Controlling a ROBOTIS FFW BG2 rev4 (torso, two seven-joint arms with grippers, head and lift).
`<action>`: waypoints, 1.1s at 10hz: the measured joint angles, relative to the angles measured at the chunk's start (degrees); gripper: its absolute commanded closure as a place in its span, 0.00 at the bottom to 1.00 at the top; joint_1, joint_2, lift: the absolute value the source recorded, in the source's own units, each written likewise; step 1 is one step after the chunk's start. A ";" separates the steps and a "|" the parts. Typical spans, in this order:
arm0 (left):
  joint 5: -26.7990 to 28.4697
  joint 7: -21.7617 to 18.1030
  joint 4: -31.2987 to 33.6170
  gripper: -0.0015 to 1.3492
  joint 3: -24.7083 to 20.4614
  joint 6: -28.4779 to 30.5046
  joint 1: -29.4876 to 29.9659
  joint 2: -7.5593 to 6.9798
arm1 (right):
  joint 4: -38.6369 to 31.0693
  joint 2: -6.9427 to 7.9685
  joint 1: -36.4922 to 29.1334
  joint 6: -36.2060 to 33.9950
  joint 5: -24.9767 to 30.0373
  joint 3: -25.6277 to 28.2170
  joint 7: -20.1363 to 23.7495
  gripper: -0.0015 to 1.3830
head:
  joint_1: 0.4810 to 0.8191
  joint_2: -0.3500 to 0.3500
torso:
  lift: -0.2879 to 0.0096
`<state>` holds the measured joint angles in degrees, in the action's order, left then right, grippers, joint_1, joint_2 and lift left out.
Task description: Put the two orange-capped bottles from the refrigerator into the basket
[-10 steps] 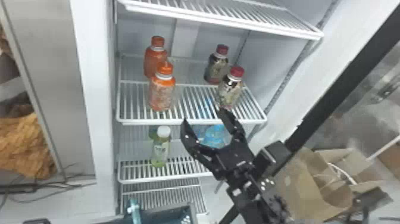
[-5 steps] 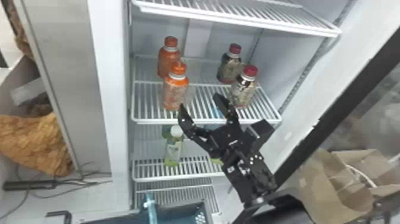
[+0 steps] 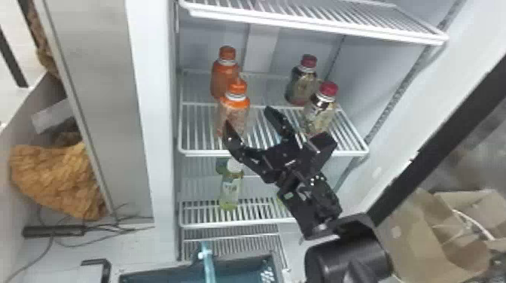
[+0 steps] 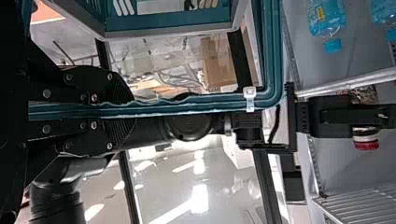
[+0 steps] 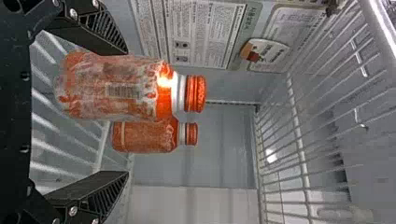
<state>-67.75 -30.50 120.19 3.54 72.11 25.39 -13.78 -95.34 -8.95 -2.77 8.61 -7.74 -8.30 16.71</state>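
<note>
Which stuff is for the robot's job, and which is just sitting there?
For the job:
front orange-capped bottle
back orange-capped bottle
basket
right gripper
left gripper

Just sitting there:
two red-capped bottles
blue-capped bottles
green bottle
cardboard box

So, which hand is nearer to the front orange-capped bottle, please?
The right. The right hand is open, close by the front orange-capped bottle. The left hand holds the handle of the basket, lower and farther away.
</note>
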 measured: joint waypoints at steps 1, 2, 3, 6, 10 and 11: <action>0.00 0.01 -0.15 0.90 0.28 0.00 -0.23 -0.09 | 1.30 -0.19 1.38 0.72 -0.70 -0.86 0.19 0.11 | 0.63 0.18 | 0.83; -0.06 0.01 -0.26 0.90 0.42 -0.01 -0.33 -0.13 | 2.01 -0.27 2.16 1.03 -1.14 -1.31 0.21 0.14 | 0.63 0.18 | 0.83; -0.19 0.01 -0.37 0.90 0.47 -0.05 -0.32 -0.13 | 2.74 -0.32 2.91 1.12 -1.57 -1.79 0.24 0.28 | 0.63 0.19 | 0.83; -0.44 0.01 -0.45 0.90 0.63 -0.11 -0.30 -0.19 | 4.21 -0.48 4.54 0.90 -3.07 -3.40 0.25 0.74 | 0.63 0.21 | 0.83; -0.95 0.01 -0.45 0.90 0.47 -0.90 -0.02 -0.16 | -0.25 -0.65 2.42 0.81 -4.33 -2.79 0.30 0.74 | 0.63 0.21 | 0.83; -1.06 0.01 -0.45 0.90 0.47 -1.12 0.05 -0.12 | -1.70 -0.73 1.61 0.62 -4.79 -2.57 0.56 0.74 | 0.63 0.21 | 0.83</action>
<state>-68.81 -30.49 119.74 4.01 70.99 25.44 -13.89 -97.03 -9.67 -1.16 9.23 -12.53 -10.87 17.28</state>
